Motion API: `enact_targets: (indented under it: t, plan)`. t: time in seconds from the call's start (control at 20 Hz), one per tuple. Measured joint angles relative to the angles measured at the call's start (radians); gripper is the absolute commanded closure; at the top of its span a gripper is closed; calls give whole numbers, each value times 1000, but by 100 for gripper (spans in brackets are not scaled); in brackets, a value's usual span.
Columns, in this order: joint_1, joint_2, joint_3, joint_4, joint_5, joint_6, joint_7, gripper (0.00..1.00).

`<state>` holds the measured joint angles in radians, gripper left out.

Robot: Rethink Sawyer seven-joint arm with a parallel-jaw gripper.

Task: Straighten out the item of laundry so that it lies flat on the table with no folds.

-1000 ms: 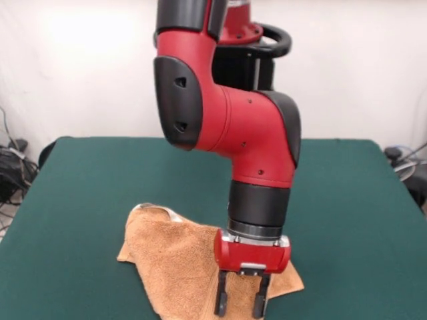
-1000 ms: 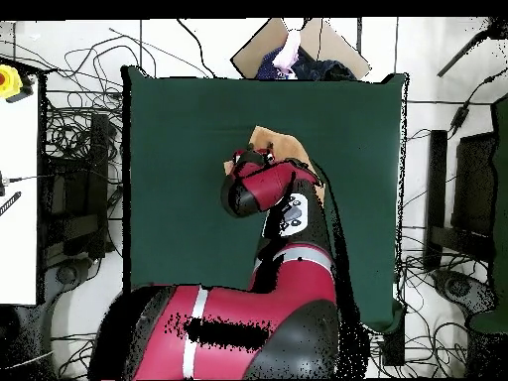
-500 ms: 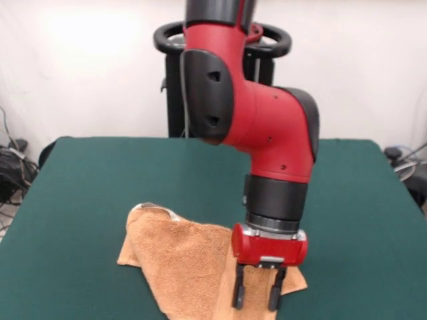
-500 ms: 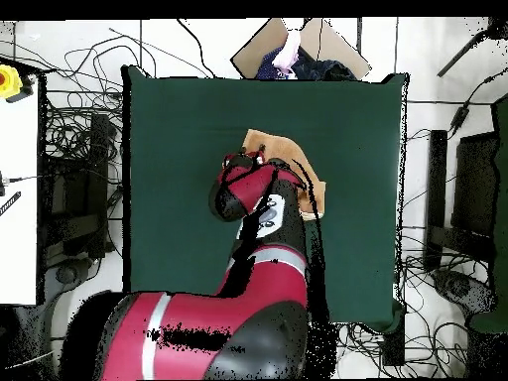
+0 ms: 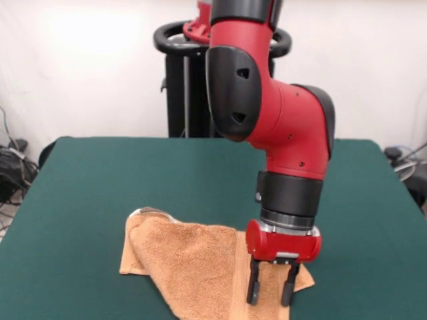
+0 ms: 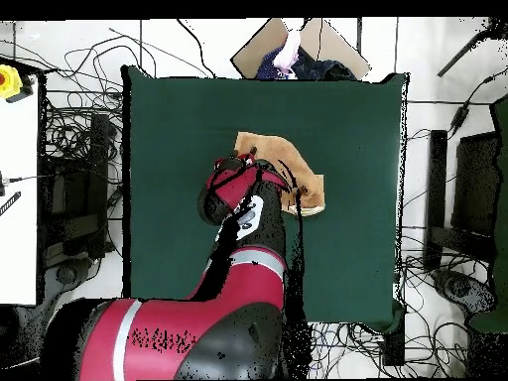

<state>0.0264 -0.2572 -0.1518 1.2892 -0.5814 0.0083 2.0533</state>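
While the big green table (image 5: 100,180) is lying mostly bare, the arm (image 5: 280,133) is standing still over its front middle part, and the towel (image 5: 180,260) is sitting there in a bumpy heap, not flat yet. From the front, the towel is looking like a lopsided triangle, with one side folded over and a thick rolled lip at its left end. From above, the arm is covering part of the towel (image 6: 293,169), so only one side of it is showing past the red wrist. The gripper (image 5: 271,293) is hanging at the towel's right corner, and its two black fingers (image 5: 253,288) are standing spread apart, with a gap between them and no cloth pinched. I cannot tell if the tips are touching the cloth or floating just above it. I think the robot is getting ready to grab this corner. To do it well, it should be going down until the tips are sitting on both sides of the top layer only, then closing gently. After that, it should be pulling the corner out and away from the heap, staying low, so the fold is opening up and the towel is not sliding along in a lump.
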Motion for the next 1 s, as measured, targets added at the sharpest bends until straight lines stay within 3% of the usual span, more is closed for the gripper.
enact_targets:
  t: [0.25,0.7,1.0]
  plan:
    - [-9,-1,7,1,0,0,0,0]
    - [-141,-36,149,43,-36,-19,0,0]
    - [-135,-47,153,60,-37,-18,0,0]
